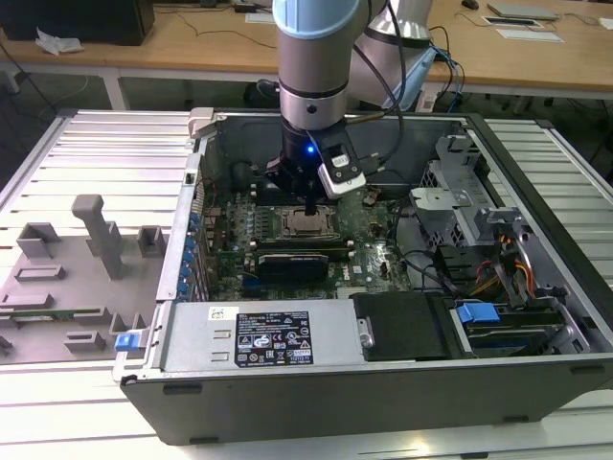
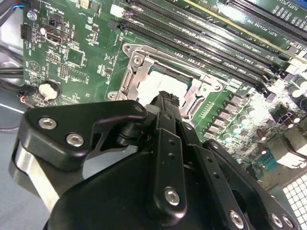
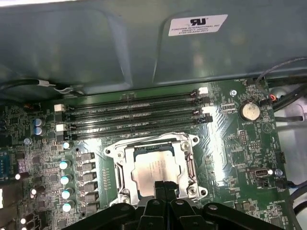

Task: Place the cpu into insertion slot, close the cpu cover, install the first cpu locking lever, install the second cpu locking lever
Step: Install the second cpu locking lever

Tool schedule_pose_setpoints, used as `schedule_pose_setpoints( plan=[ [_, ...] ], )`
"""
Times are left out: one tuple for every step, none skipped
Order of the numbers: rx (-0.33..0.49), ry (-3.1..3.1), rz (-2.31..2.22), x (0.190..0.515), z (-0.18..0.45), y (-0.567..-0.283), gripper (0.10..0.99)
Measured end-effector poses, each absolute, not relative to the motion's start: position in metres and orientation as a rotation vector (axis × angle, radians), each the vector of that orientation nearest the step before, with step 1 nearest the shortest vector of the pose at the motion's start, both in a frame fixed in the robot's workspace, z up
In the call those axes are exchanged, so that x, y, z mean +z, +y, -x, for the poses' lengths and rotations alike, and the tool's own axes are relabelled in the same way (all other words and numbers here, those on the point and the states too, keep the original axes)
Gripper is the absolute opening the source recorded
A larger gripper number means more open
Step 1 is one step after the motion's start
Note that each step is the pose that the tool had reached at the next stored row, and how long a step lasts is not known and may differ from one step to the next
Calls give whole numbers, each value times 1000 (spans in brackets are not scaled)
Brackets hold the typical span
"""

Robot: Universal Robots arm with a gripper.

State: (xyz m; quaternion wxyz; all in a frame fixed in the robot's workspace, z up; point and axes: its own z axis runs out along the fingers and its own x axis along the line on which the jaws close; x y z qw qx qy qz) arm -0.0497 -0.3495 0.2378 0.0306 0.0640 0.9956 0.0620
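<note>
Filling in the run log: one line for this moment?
gripper: jaws shut, tip over chip | silvery square cpu: seated in metal-framed insertion slot

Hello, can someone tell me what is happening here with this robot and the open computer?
A robot arm reaches down into an open computer case. Its gripper is right at the processor socket on the green motherboard. The chip already lies in the socket, and the metal cover frame sits around it. The shut fingers are at the chip's edge.
</note>
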Motion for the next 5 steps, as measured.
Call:
schedule_pose_setpoints(
  plan=[
    [191,3068,-197,238,50,-349,106],
    [191,3068,-197,238,50,-349,106],
    [191,3068,-197,238,50,-349,106],
    [190,3068,-197,238,50,-349,106],
    [190,3068,-197,238,50,-349,106]
  ],
)
